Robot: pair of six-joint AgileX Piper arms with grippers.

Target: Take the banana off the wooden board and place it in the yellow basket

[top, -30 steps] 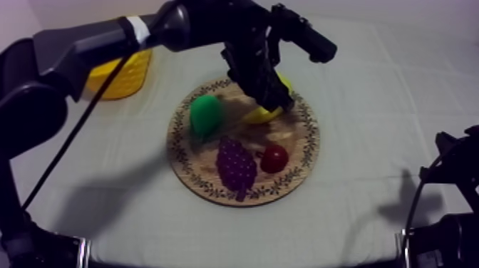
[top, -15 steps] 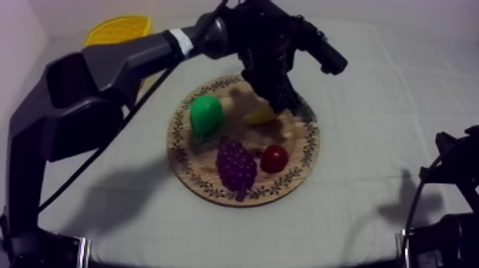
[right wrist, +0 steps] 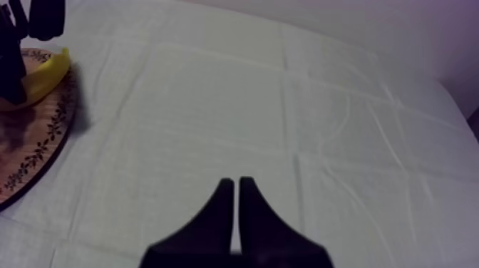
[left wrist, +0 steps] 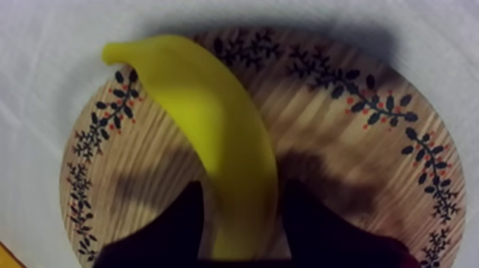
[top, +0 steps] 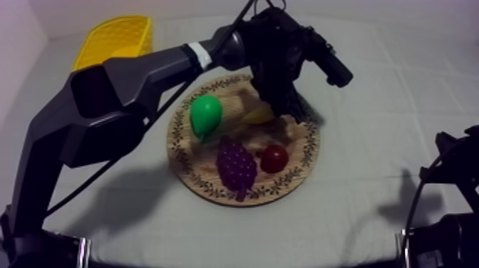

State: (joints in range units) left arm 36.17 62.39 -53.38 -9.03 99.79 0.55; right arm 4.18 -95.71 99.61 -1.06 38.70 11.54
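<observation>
**Left gripper closing on banana at the board**

The grey-white cloth (top: 371,107) covers the table. My left arm (top: 135,78) reaches in from the board's 10 o'clock side. The wooden board (top: 184,167) lies mid-table, with the yellow basket (top: 117,37) well apart at its 10 o'clock. On the board, the pear (top: 205,115) sits at 10 o'clock, the grapes (top: 236,164) at 6, the banana (left wrist: 221,135) at 1 and the small red fruit (top: 274,158) at 4. The left gripper (left wrist: 242,189) has its fingers half open round the banana. The right gripper (right wrist: 236,187) hangs over bare cloth, fingers together.
</observation>
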